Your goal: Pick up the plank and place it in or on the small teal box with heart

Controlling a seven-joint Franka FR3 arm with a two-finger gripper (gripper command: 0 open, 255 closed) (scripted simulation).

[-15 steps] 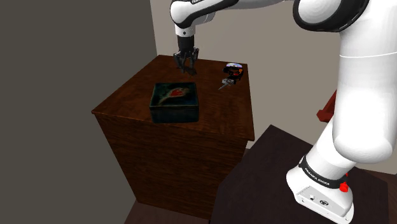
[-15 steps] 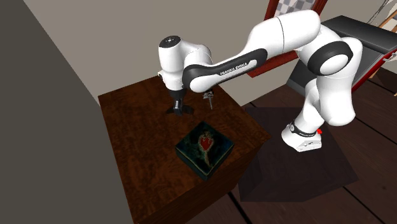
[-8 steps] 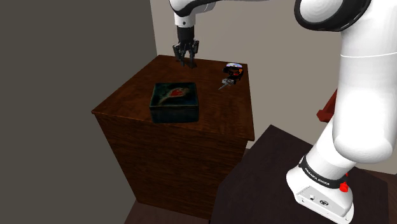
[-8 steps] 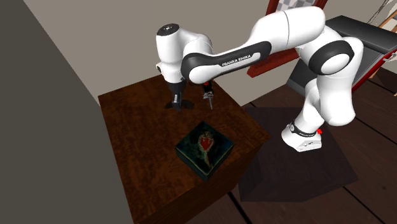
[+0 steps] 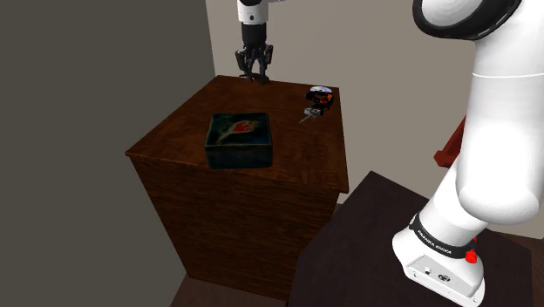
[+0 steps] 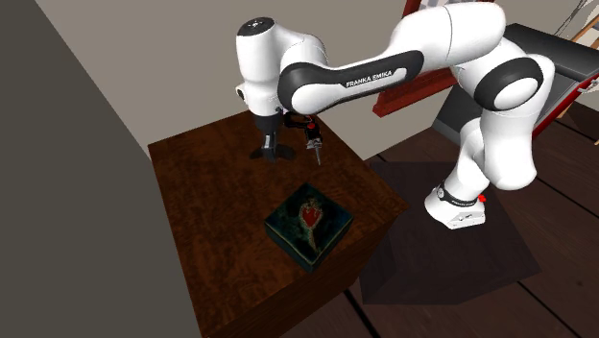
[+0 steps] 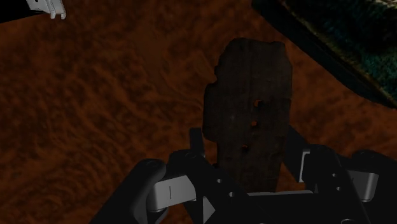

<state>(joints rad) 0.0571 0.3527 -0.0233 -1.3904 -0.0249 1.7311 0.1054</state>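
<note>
**Shoulder view.** The white arm (image 5: 488, 131) rises from its stand (image 5: 366, 249) and reaches across to the far side of the dark wooden counter (image 5: 296, 153). There the wrist points straight down and the tool (image 5: 254, 73) hangs low over the back edge. The small teal box (image 5: 239, 141) (showing a red heart motif) sits near the counter's front edge, well apart from the tool. A small dark object with a white cap (image 5: 317, 98) lies towards the far corner at this view's right.

**Second exterior view.** The forearm runs roughly level above the counter, the elbow is bent and the last link is vertical. The tool stands between the wall and the box, with the small object just beside it.

**Wrist view.** The plank (image 7: 251, 114), dark and rough-edged with three small holes, is clasped between the fingers (image 7: 195, 149), which are drawn in narrow against its sides. It hangs over bare counter (contact with the surface cannot be told), with the box's rim near its far end.
</note>
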